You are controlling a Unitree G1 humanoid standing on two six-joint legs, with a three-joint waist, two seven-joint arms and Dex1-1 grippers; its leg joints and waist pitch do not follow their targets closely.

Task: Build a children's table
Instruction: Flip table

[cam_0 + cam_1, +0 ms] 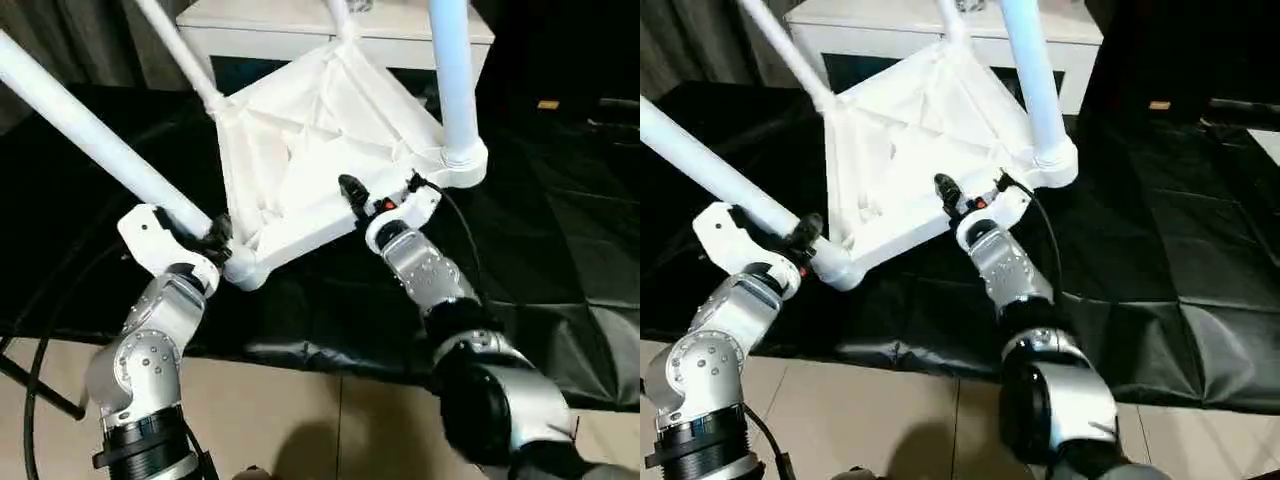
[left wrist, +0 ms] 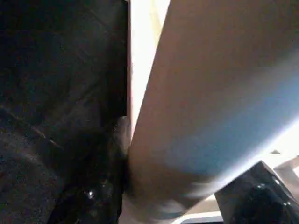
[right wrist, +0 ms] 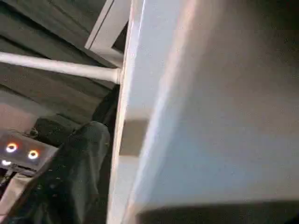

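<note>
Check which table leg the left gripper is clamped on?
The leg slanting toward the picture's upper left; the left gripper grips it just above its corner socket. The other legs stand free.

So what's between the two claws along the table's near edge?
Just the table's raised white rim, running from the left claw at the corner leg to the right claw, in the left eye view.

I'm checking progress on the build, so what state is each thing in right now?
Small white plastic children's table: upside down and tilted, ribbed underside showing, legs fitted at the corners in view.
Long round white leg: in its corner socket, gripped near the base.
Left gripper: shut on that leg.
Right gripper: jaws over the table's rim, grip unclear.
</note>
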